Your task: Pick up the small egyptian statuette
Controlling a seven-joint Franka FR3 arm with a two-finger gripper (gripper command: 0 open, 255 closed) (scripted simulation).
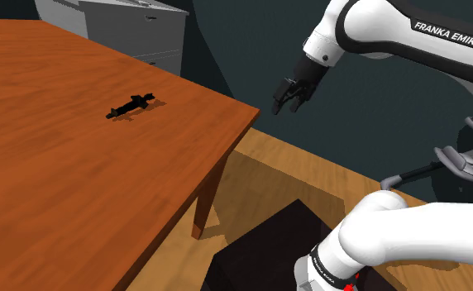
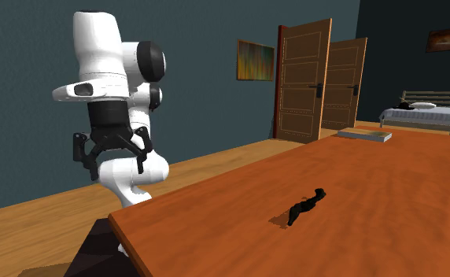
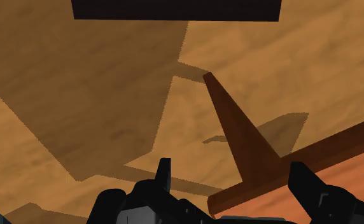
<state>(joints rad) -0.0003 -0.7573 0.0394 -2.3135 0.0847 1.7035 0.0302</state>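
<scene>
The wooden table point(image 1: 78, 182) takes up the left part of the shoulder view, with plank floor point(image 1: 309, 178) beyond its corner. The white arm point(image 1: 392, 33) rises from its dark stand point(image 1: 268, 248) and bends over the floor, off the table's edge. A grey dresser point(image 1: 136, 29) stands against the wall at twelve o'clock from the statuette. In the second exterior view two brown doors point(image 2: 302, 83) and a bed point(image 2: 420, 114) lie past the table's far end, a painting point(image 2: 255, 60) hangs on the wall, and a flat grey slab point(image 2: 365, 135) rests on the tabletop, well apart from the statuette. The gripper point(image 1: 289, 99) hangs in the air beyond the table's corner, its fingers point(image 3: 165, 172) spread apart and holding nothing; in the wrist view they frame a table leg point(image 3: 238, 133) and floor. The statuette point(image 1: 131, 106), small and black, lies flat on the table at about nine o'clock from the gripper, with bare tabletop and the table's edge between them.
</scene>
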